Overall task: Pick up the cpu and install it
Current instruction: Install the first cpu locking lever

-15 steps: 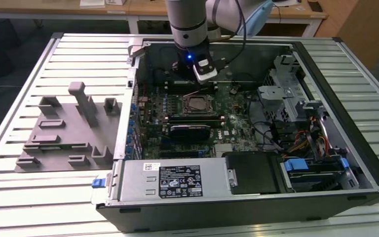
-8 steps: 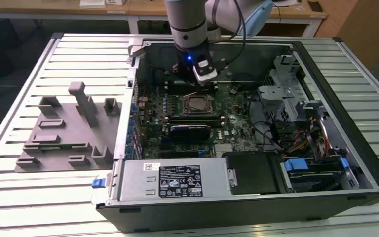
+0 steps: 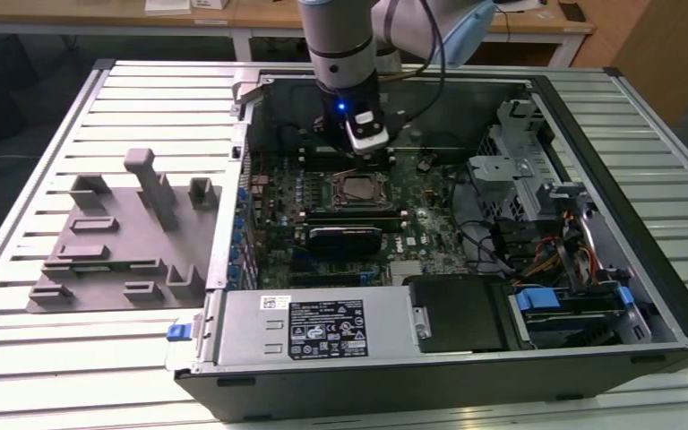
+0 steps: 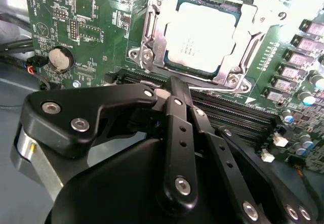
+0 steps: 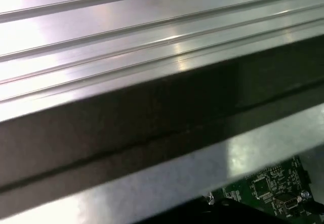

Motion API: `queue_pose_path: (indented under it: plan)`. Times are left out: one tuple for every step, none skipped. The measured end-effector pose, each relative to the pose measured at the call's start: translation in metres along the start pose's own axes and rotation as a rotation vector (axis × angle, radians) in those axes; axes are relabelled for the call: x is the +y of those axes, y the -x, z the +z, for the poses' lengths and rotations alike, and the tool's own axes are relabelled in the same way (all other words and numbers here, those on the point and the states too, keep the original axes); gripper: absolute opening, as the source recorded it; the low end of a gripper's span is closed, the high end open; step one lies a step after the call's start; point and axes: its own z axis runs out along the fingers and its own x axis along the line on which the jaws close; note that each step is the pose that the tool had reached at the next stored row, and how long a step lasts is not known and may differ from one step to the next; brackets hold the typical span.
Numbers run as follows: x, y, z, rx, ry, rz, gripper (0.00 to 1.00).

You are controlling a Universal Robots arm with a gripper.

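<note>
The cpu (image 4: 201, 36) lies flat in its socket on the green motherboard (image 4: 91, 27), its silver top inside the metal socket frame (image 4: 152, 29). In the exterior view the cpu (image 3: 357, 189) sits mid-board inside the open computer case (image 3: 631, 224). My gripper (image 4: 164, 90) hovers just short of the socket over the memory slots, its black linkage arms drawn together and nothing between the tips. The exterior view has the gripper (image 3: 372, 159) hanging just behind the socket, slightly above the board.
A grey fixture plate (image 3: 117, 242) with upright blocks lies on the ribbed metal table (image 5: 152, 27) at the exterior view's left. The power supply (image 3: 320, 327), drive cage (image 3: 559, 296) and cables crowd the case's near and right sides. A coin battery (image 4: 59, 59) is on the board.
</note>
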Motion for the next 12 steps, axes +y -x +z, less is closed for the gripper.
queue_pose_path:
  plan:
    - [0.0007,-0.0003,0.0004,-0.0007,-0.0010,0.005,0.11]
    - [0.0014,-0.0006,0.0007,-0.0014,-0.0020,0.011,0.11]
    - [0.0021,-0.0009,0.0011,-0.0021,-0.0028,0.016,0.11]
    - [0.0027,-0.0012,0.0015,-0.0029,-0.0038,0.022,0.11]
    - [0.0031,-0.0015,0.0019,-0.0037,-0.0050,0.028,0.11]
    - [0.0036,-0.0018,0.0022,-0.0046,-0.0061,0.035,0.11]
    - [0.0039,-0.0020,0.0025,-0.0055,-0.0073,0.042,0.11]
    - [0.0044,-0.0023,0.0029,-0.0065,-0.0086,0.049,0.11]
    - [0.0048,-0.0026,0.0031,-0.0073,-0.0098,0.056,0.11]
    - [0.0052,-0.0030,0.0034,-0.0082,-0.0108,0.062,0.11]
    - [0.0056,-0.0034,0.0037,-0.0090,-0.0119,0.068,0.11]
    - [0.0061,-0.0039,0.0040,-0.0097,-0.0128,0.073,0.11]
